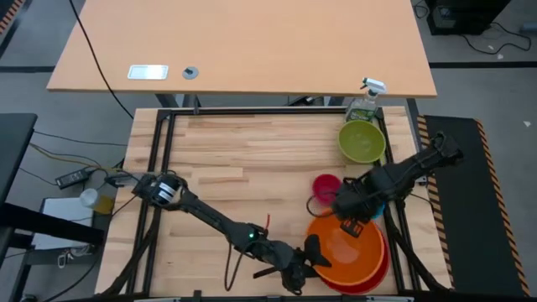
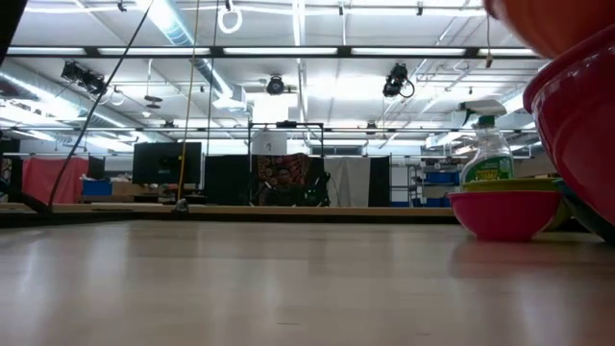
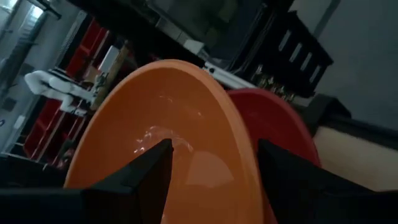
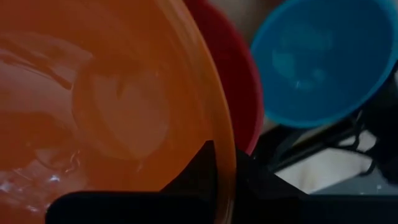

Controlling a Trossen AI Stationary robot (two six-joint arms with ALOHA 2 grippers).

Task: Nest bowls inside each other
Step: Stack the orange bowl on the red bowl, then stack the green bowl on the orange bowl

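The orange bowl [image 1: 348,247] lies over the larger red bowl [image 1: 377,273] at the table's near right. My right gripper [image 1: 348,225] is shut on its far rim. My left gripper [image 3: 214,174] stands open at its left rim, one finger inside the bowl and one outside; I cannot tell whether they touch. The pink bowl [image 1: 325,186] and the lime green bowl [image 1: 362,140] stand farther back on their bases. The blue bowl [image 4: 323,62] is on the table next to the red one, mostly hidden under my right arm in the high view. My right gripper pinches the orange bowl's rim [image 4: 225,134] on its far side, one finger inside the bowl and one outside. The fingers come from above, pointing steeply down. In the low view the orange bowl [image 2: 543,24] shows above the red bowl's wall [image 2: 581,115].
A green spray bottle [image 1: 365,101] stands at the far right behind the green bowl. A black frame [image 1: 159,151] borders the table. The left and middle of the wooden top [image 1: 235,159] lie bare.
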